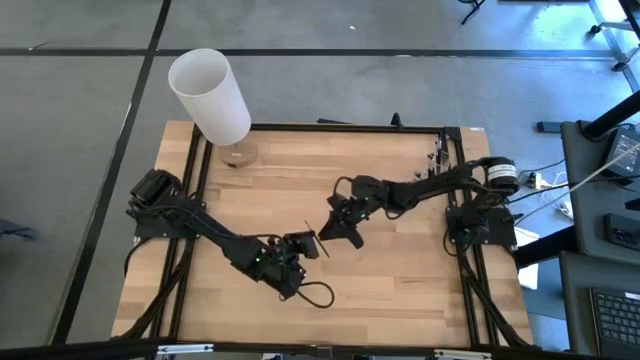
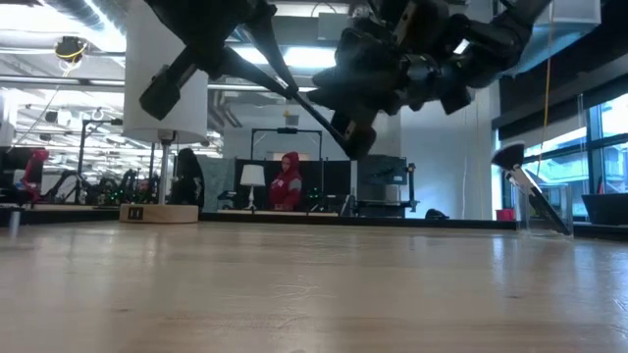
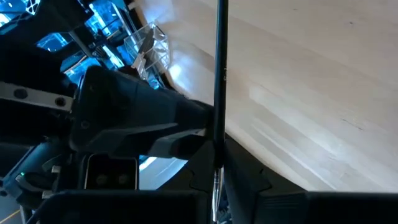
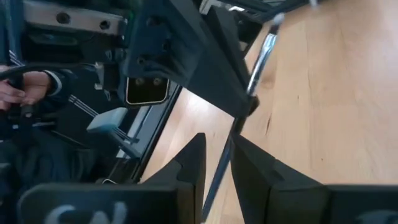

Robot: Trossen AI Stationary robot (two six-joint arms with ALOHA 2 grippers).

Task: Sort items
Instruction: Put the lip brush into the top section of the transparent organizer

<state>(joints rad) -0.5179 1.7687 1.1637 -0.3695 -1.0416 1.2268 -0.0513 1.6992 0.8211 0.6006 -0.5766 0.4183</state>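
Here, one slim, dark-handled makeup brush hangs in the air above the middle of the pale wooden table, held by the left arm; seen from above, its long axis runs diagonally from the left gripper up toward the right gripper. In the left wrist view the brush is a straight dark rod clamped between that gripper's shut fingers. The right gripper has its fingers part open around the same handle, whose silvery metal section points away from it. At the table's far right corner stands a clear plastic holder with dark brushes leaning inside. A tall white cylinder stands at the far left corner.
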